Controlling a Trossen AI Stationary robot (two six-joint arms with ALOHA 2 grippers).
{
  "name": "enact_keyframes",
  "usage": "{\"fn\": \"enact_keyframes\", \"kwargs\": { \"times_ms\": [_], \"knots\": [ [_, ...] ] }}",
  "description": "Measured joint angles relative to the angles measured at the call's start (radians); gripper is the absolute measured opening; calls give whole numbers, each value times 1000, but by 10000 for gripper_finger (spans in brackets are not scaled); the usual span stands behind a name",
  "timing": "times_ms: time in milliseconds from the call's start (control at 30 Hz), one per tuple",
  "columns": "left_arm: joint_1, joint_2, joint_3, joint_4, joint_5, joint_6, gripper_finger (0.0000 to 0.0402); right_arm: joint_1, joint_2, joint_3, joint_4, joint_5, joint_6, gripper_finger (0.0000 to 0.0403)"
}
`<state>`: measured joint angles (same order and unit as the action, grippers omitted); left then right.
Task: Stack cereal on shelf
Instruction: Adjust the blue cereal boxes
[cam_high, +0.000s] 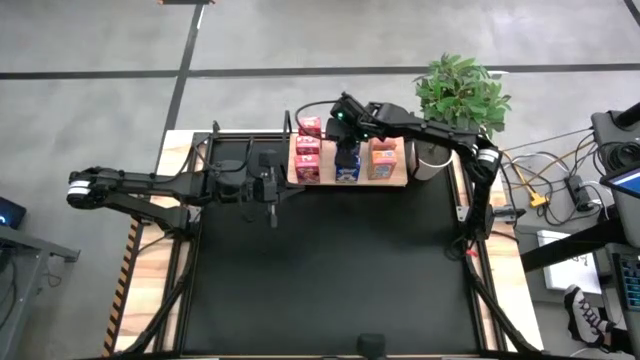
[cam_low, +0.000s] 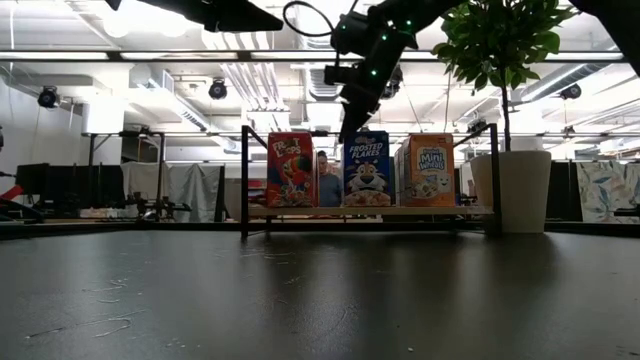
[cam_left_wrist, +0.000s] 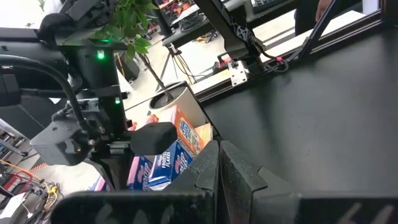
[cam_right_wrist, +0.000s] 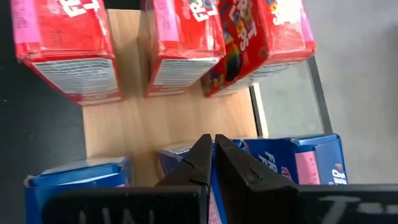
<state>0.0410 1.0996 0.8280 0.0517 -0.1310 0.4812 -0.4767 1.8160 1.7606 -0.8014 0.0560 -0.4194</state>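
Note:
The shelf (cam_high: 403, 168) is a light-wood board with a black frame at the table's far edge. Cereal boxes stand on it in columns: red (cam_high: 308, 148), blue (cam_high: 347, 173) and orange (cam_high: 382, 158). The low view shows the front red (cam_low: 290, 170), blue (cam_low: 366, 168) and orange (cam_low: 428, 170) boxes upright on the board (cam_low: 370, 211). My right gripper (cam_right_wrist: 212, 144) is shut and points down over the blue column, its tips at the top of the middle blue box (cam_right_wrist: 180, 152). My left gripper (cam_high: 272, 195) is shut and hovers over the table left of the shelf. My right gripper comes from above with shut fingers (cam_right_wrist: 236, 165) at the top edge of the middle blue box (cam_right_wrist: 177, 149), between two other blue boxes (cam_right_wrist: 78, 180) (cam_right_wrist: 298, 162). I cannot tell whether the tips touch it.
A white pot (cam_high: 432, 160) with a green plant (cam_high: 460, 90) stands right of the shelf, close to my right arm. Three red boxes (cam_right_wrist: 180, 37) fill the column beside the blue one. The black tabletop (cam_high: 330, 280) stretches toward the near edge. A person shows in the room behind (cam_low: 325, 180).

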Motion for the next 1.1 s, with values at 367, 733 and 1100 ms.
{"fn": "enact_keyframes", "kwargs": {
  "times_ms": [367, 733, 1100],
  "knots": [
    [0, 0, 0, 0, 0, 0, 0, -2, 0, -2, 8, 6, 0, 11],
    [0, 0, 0, -2, 0, 0, 0, 9, -31, 28, 0, 6, 7, 11],
    [0, -3, -8, -16, 0, 0, 0, 102, -287, -87, 20, -12, 71, 11]
  ]
}}
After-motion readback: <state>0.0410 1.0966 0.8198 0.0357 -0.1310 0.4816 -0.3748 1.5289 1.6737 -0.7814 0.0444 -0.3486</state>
